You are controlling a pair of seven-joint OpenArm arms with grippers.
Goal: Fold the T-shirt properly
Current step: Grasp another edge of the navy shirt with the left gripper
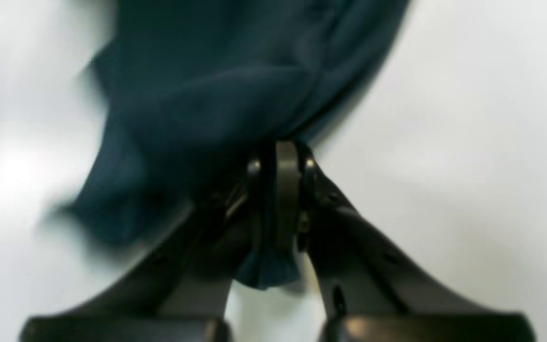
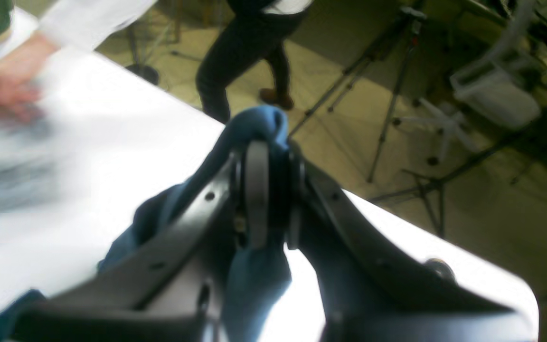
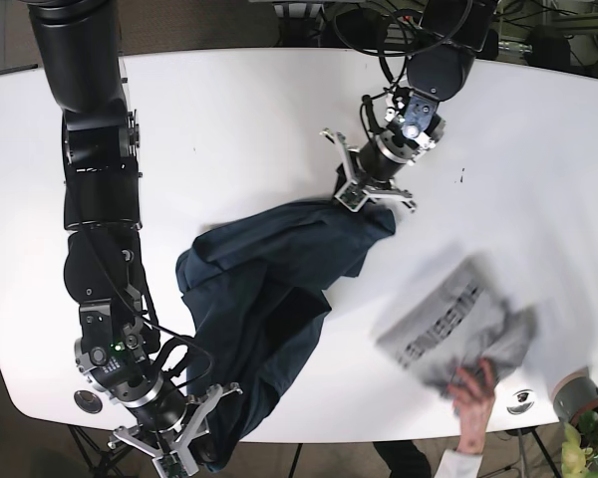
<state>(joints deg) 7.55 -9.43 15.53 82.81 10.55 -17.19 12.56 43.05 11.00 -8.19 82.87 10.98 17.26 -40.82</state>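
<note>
A dark blue T-shirt (image 3: 269,289) lies stretched and crumpled across the white table (image 3: 229,129), running from the upper middle down to the front edge. My left gripper (image 3: 351,191) is shut on the shirt's upper end; in the left wrist view the fingers (image 1: 287,190) pinch a fold of the cloth (image 1: 207,95), with a scrap hanging below. Low at the left of the base view, my right gripper (image 3: 204,443) is shut on the shirt's lower end. The right wrist view shows blue fabric (image 2: 259,123) bunched over and between the closed fingers (image 2: 257,190).
A person's hand (image 3: 468,383) at the front right handles a grey printed garment (image 3: 448,329), blurred by motion. To its right a potted plant (image 3: 570,396) stands by the table's corner. Past the table edge in the right wrist view are tripods (image 2: 387,85) and a person's legs (image 2: 235,61).
</note>
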